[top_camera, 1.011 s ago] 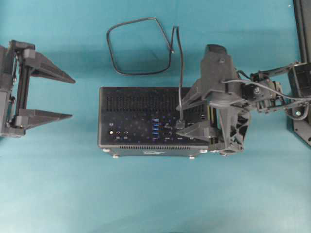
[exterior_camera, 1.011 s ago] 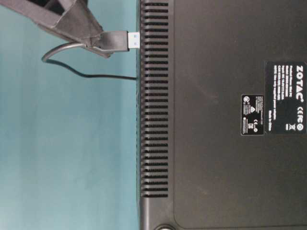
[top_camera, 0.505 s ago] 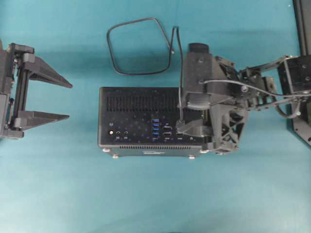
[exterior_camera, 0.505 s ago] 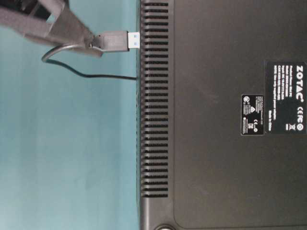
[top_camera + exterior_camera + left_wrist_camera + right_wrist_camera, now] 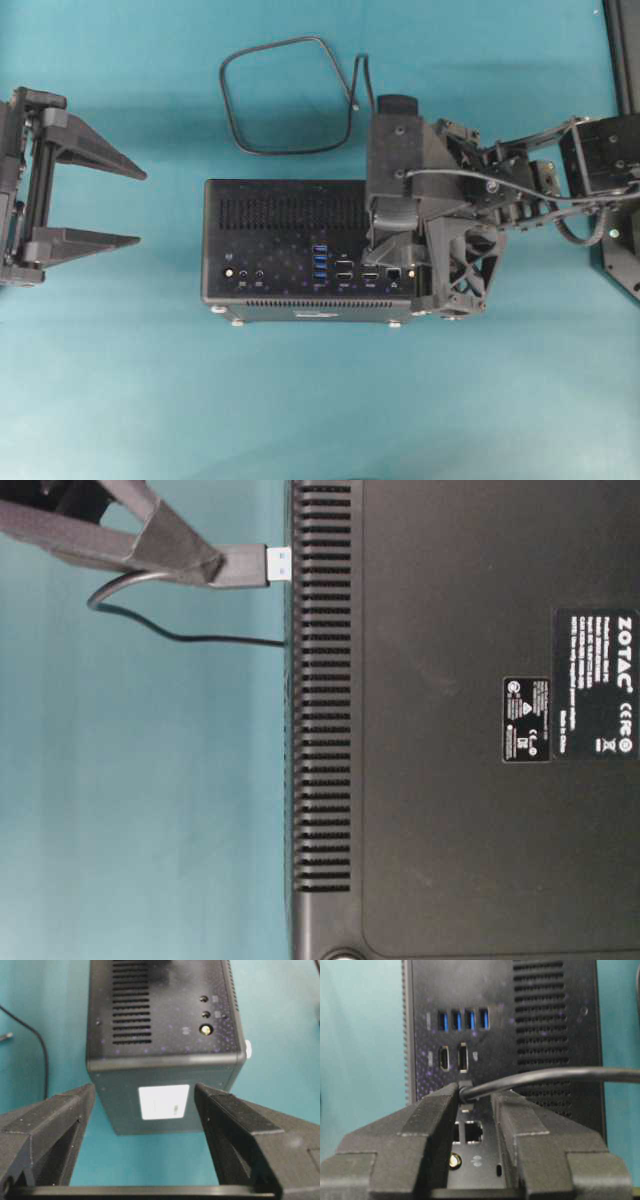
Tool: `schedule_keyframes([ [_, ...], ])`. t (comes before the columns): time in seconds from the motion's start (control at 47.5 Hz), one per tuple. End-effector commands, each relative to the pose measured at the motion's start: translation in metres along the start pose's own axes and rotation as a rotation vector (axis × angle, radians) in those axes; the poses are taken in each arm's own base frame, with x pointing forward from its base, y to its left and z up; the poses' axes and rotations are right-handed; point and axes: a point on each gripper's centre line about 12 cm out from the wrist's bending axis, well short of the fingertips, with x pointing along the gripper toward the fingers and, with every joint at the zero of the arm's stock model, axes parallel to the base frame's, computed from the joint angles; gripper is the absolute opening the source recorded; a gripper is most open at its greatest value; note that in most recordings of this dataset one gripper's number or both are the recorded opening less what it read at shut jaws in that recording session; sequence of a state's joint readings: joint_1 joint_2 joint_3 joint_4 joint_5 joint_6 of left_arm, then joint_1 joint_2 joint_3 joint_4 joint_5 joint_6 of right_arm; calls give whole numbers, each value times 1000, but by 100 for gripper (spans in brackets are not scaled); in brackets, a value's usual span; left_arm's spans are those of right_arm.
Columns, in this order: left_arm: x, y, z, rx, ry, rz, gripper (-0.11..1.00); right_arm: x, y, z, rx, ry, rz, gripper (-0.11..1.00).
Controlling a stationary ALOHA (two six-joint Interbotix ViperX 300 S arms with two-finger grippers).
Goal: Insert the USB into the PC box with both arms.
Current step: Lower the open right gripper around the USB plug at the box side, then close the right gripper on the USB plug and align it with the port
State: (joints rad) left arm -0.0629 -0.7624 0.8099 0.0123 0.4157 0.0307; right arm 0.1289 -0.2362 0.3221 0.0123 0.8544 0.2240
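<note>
1. My right gripper [image 5: 470, 1105] pinches the USB [image 5: 245, 567] plug, just beside the PC box [image 5: 280, 215].
2. My left gripper [image 5: 135, 207] hangs spread wide, apart from the box's end.

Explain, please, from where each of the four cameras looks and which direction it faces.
Overhead: above, facing down on the PC box; both arms show, the left gripper open.
Table-level: low beside the box, facing its side; one finger on the USB plug.
Left wrist: behind open fingers, facing the box's end.
Right wrist: behind the right gripper, facing the blue ports.
All four views share the box.
</note>
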Motion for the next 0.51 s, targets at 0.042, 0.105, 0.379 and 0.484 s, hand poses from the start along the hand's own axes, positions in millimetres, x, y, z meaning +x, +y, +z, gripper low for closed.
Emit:
schedule_keyframes([
  [0.042,-2,0,6,3,-18,-1,85,-6,3,6,9,-24,10,33],
  [0.105,-2,0,6,3,-20,-1,85,-5,3,6,9,-21,9,33],
  [0.379,-3,0,7,3,-23,-1,85,-4,5,5,2,-19,14,27],
  [0.484,-3,0,7,3,-23,-1,85,-5,8,5,-2,-21,19,21],
])
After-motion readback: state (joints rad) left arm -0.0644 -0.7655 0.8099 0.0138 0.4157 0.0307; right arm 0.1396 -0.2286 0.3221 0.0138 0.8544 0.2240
